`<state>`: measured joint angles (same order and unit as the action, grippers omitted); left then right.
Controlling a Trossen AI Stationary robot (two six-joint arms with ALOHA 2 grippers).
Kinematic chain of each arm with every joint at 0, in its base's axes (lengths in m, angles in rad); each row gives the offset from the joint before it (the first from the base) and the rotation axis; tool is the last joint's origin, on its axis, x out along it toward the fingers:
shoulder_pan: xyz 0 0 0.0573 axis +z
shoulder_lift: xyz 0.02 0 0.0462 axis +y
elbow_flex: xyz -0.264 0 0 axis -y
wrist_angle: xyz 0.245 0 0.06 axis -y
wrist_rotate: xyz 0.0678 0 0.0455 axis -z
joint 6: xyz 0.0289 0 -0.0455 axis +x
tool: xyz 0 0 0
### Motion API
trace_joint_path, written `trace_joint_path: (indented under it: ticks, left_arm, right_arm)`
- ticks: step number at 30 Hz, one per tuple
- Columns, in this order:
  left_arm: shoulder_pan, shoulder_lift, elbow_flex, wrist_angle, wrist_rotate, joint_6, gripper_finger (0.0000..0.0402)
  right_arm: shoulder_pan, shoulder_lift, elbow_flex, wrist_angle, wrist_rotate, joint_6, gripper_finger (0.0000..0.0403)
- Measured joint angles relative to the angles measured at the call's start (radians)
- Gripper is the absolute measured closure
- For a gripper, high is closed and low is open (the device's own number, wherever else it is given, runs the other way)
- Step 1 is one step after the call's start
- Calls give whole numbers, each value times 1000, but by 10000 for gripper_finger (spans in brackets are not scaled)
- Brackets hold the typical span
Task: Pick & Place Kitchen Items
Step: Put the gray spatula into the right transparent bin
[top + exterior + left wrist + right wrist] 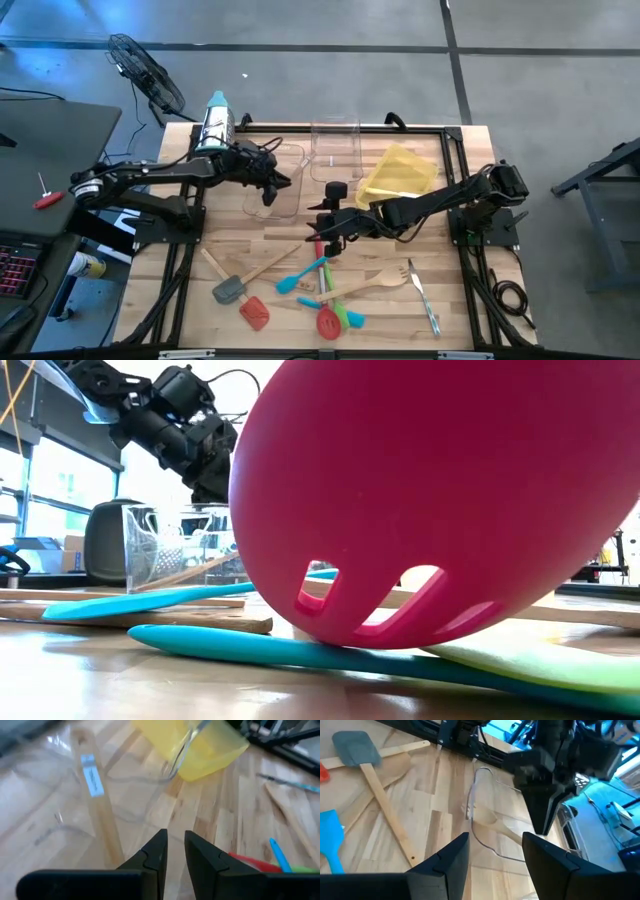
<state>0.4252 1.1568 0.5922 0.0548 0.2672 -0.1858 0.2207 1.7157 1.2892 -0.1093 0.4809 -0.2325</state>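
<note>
The left tool (272, 183) hangs over a clear tray (275, 195), its fingers narrow and empty; a wooden utensil (100, 815) lies inside, probably just placed. The right tool (325, 228), half open and empty, waits near the remaining utensils (300, 285) on the surface (450, 300). A yellow tray (400, 172) lies beside a second clear tray (335, 145).

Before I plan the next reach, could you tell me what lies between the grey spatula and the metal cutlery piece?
In the high view, between the grey spatula and the metal cutlery piece lie the red spatula, teal spatula, red slotted spoon and wooden fork.
</note>
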Motion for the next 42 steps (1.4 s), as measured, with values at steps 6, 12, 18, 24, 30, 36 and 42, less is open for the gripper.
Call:
trace_joint_path:
  ticks: [6,12,18,24,30,36,42]
  left_arm:
    - [0,-129,1,-24,18,21,336]
    - [0,-301,1,-132,128,-27,336]
    - [0,-412,1,-229,228,-121,336]
    - [0,-443,1,-266,224,-134,336]
    - [0,-431,1,-319,221,-136,336]
    - [0,-431,1,-353,226,-6,336]
    - [0,-434,1,-279,227,-33,336]
  right_arm:
    - [0,0,0,-9,121,0,227]
    - [-1,0,0,-17,120,-1,227]
    - [-15,0,0,-17,94,-4,227]
    - [-34,0,0,-14,37,10,227]
    - [-33,0,0,-14,36,29,227]
    - [-33,0,0,-14,36,30,227]
    - [-34,0,0,-14,36,43,227]
